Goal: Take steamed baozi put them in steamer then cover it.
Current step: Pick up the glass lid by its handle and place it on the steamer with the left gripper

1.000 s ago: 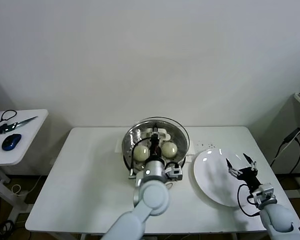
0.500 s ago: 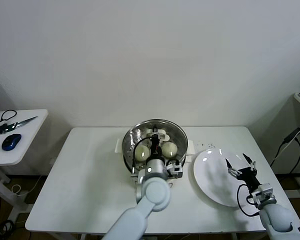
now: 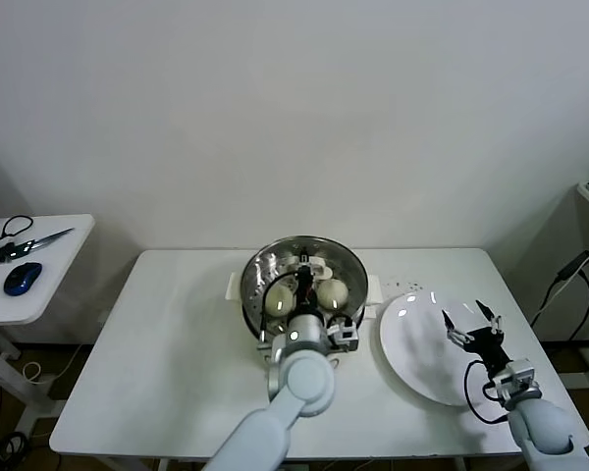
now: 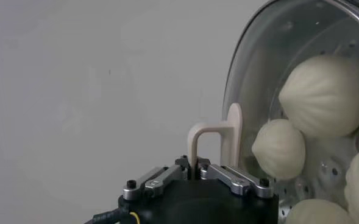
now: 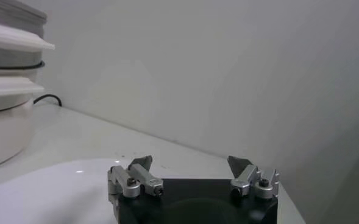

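The steel steamer (image 3: 260, 275) stands at the table's middle back, with cream-white baozi (image 3: 279, 295) inside it. The clear glass cover (image 3: 346, 260) lies over the pot. My left gripper (image 3: 302, 282) is shut on the cover's cream-white handle (image 4: 217, 140). In the left wrist view several baozi (image 4: 327, 94) show through the glass cover (image 4: 252, 67). My right gripper (image 3: 474, 322) is open and empty above the white plate (image 3: 417, 348) at the right. In the right wrist view that gripper (image 5: 190, 166) is open over the plate (image 5: 63, 189), with the steamer's side (image 5: 8, 91) beyond.
A side table (image 3: 39, 270) at the far left holds a blue mouse (image 3: 22, 279), scissors (image 3: 41, 240) and cables. A few dark specks (image 3: 404, 285) lie on the table behind the plate. The table's front edge (image 3: 177, 453) is below.
The cover has sunk a little lower onto the steamer, with my left gripper still on its handle. The right arm has not moved.
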